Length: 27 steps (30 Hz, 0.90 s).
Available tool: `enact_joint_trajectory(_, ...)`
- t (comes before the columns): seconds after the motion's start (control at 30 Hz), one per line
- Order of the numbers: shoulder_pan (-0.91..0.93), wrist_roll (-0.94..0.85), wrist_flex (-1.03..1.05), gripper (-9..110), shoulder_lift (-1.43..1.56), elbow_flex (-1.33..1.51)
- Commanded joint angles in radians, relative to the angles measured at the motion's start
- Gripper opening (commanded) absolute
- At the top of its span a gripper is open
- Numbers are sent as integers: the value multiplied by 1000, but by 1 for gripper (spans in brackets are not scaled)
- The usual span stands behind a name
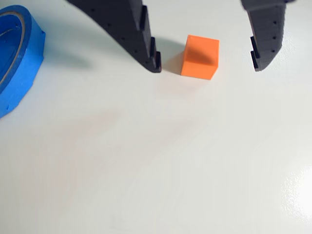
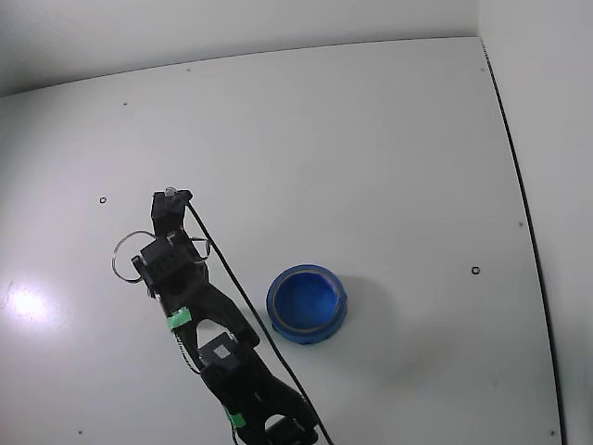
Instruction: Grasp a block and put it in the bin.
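In the wrist view the block [image 1: 200,57] appears orange and sits flat on the white desk [image 1: 156,161]. It lies between the two dark fingers [image 1: 146,46], which come in from the top edge. The gripper [image 1: 207,66] is wide open and holds nothing. The block is closer to the finger on the left of this view than to the one on the right, and a narrow strip of desk still shows between it and the left tip. The gap to the right tip is clearly wider. Both fingertips are at about the height of the block's lower half in the picture. Whether they touch the desk, I cannot tell.

The bin [image 1: 19,58] is at the left edge of the wrist view, well apart from the block. Only part of its thick blue rim shows there.

The fixed view shows things that the wrist view does not. The whole bin [image 2: 307,303] is seen here as a round blue bowl on the desk [image 2: 371,139], and nothing can be seen inside it. The black arm [image 2: 199,315] rises from the bottom edge, to the left of the bin, and reaches up and to the left, away from the bin. In this view the block is not visible, because the arm hides that place, and the fingers cannot be made out either.
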Motion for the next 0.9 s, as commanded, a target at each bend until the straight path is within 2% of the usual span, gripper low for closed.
enact_joint_trajectory(0.0, -12, 3, -37, 27, 35, -78)
enact_joint_trajectory(0.73, -17, 5, -51, 27, 34, 92)
enact_joint_trajectory(0.87, -18, 54, -52, 27, 34, 98)
